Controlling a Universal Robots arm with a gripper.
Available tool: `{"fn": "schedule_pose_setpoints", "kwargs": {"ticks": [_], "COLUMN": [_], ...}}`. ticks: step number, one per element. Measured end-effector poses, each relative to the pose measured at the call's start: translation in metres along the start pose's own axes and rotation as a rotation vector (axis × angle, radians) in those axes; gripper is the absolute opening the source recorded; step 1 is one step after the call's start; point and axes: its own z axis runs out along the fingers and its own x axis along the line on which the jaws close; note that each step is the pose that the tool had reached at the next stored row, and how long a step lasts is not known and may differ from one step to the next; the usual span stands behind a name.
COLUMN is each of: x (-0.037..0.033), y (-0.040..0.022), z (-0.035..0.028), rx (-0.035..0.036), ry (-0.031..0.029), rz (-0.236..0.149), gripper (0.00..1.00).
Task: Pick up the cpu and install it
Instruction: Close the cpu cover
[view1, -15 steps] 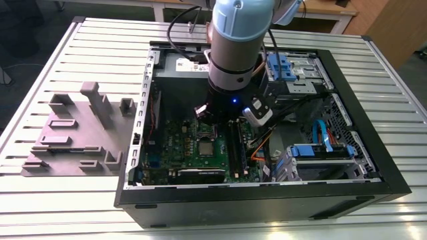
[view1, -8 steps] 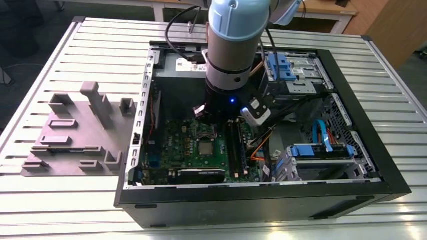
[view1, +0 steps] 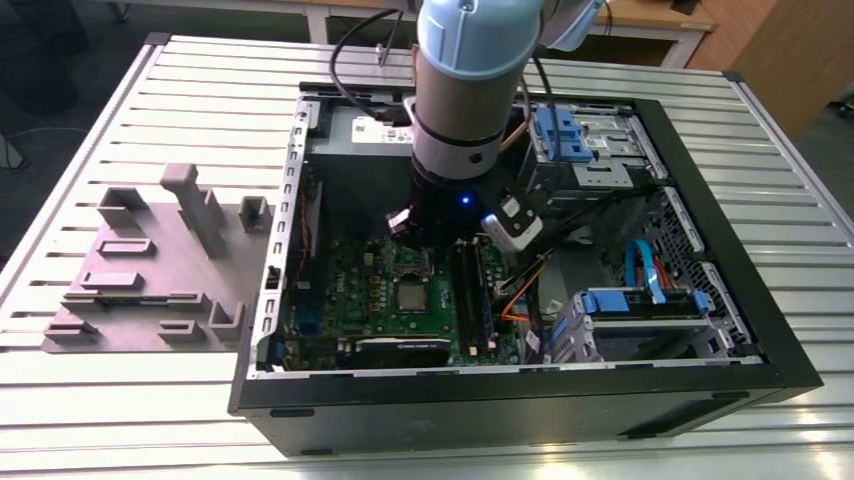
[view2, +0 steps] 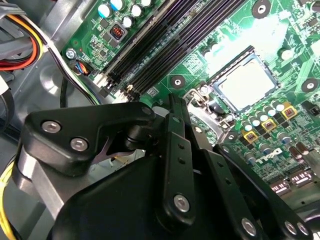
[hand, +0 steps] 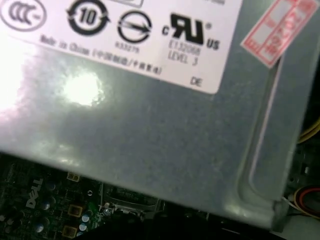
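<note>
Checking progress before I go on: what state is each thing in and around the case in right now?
cpu: lying flat in its socket on the motherboard, nothing gripping it.
computer case: on its side, side panel off, open.
memory slots: holding a memory stick.
arm: reaching down into the case, above the motherboard.

Flat green motherboard (view2: 195, 62) showing, small silvery-grey square metal cpu (view2: 248, 86) pale-rimmed; big grey metal box (hand: 150, 130) carries a white label (hand: 125, 30).
</note>
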Motion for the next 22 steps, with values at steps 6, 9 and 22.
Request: {"fn": "schedule_pose_setpoints", "kwargs": {"ticks": [6, 9, 22], "x": [0.0008, 0.0009, 0.0008], "y": [-0.0029, -0.003, -0.003], "z": [-0.0032, -0.0032, -0.0041], "rx": [-0.0141, -0.0158, -0.0159], "ry": [-0.0041, -0.0046, -0.0047], "rz": [0.0, 0.0, 0.0], "gripper": [0.1, 0.1, 0.1]}}
